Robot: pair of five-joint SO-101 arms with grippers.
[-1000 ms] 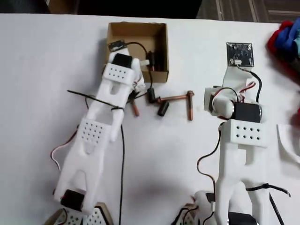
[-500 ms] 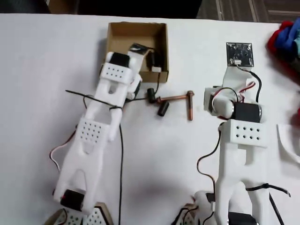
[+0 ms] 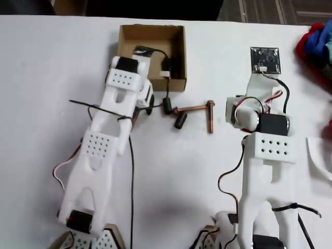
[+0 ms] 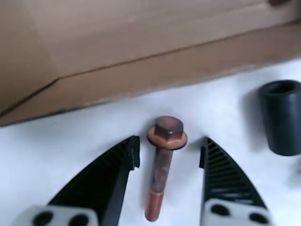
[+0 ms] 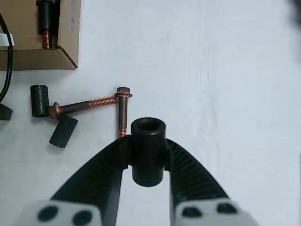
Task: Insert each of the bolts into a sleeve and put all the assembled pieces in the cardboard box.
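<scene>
Right wrist view, ribbed tool (image 5: 146,147), cylindrical sleeve (image 5: 148,155)

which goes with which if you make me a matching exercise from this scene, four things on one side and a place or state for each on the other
Things
1. left claw
2. right claw
3. assembled piece
4. two loose bolts

Places or states
A. inside the cardboard box
B. shut on a black sleeve
C. open, with a bolt lying between its fingers
D. on the table, meeting in an L

Pairs: 1-C, 2-B, 3-A, 4-D
</scene>
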